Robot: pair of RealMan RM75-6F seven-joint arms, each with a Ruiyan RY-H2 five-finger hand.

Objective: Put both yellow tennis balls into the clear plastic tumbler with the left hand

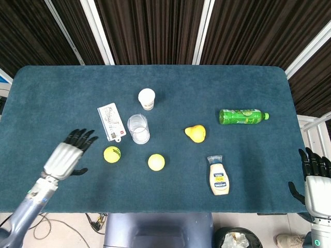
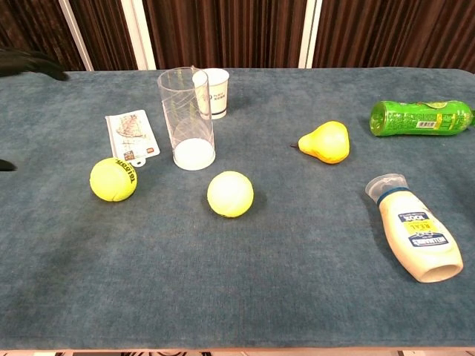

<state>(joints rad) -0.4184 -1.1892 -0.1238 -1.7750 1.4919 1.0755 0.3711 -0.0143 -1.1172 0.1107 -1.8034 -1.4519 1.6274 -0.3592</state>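
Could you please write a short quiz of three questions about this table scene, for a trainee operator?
1. True or false: the left hand already holds a tennis ball.
2. Which stands directly behind the clear tumbler in the chest view: (a) the green bottle, (b) the white paper cup, (c) the pear?
3. How many tennis balls are inside the tumbler now?

Key
1. False. Its fingers are spread above the cloth, beside the tennis ball with dark print, and hold nothing.
2. (b).
3. None. Both lie on the table; the plain tennis ball is the one farther from the left hand.
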